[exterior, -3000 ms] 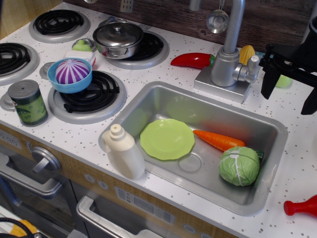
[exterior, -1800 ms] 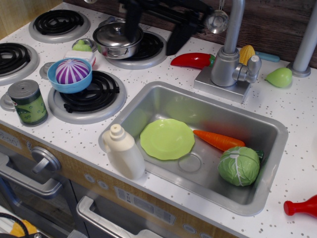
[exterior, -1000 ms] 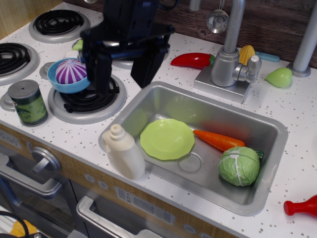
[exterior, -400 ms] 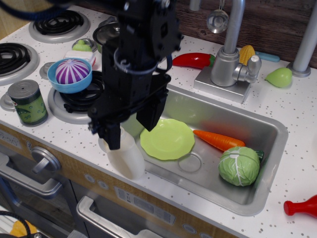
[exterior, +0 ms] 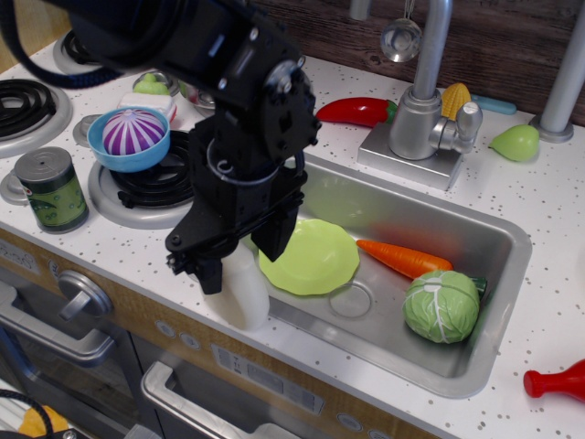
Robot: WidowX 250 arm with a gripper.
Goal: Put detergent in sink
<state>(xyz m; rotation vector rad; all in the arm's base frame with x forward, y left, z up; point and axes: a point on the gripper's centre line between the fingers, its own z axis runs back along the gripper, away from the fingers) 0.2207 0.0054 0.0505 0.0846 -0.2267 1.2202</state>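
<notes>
The detergent [exterior: 244, 297], a cream-white bottle, stands on the countertop at the front left corner of the sink [exterior: 508, 240]. Only its lower body shows; the cap and shoulders are hidden behind the gripper. My black gripper [exterior: 243, 265] has come down over the bottle's top. Its jaws are open, with one finger [exterior: 211, 272] to the bottle's left and the other finger [exterior: 275, 240] to its right, over the sink's edge. I cannot tell whether the fingers touch the bottle.
In the sink lie a green plate [exterior: 317, 259], a carrot [exterior: 403, 258] and a cabbage [exterior: 441, 306]. A green-labelled can [exterior: 53, 190] and a blue bowl [exterior: 131, 137] stand to the left. The faucet [exterior: 420, 112], a red pepper [exterior: 354, 111] and a pear [exterior: 515, 142] stand behind the sink.
The arm came from the right, across the sink, and down over the bottle. Since the last frame it has lowered slightly around the bottle. The bottle has not moved.
</notes>
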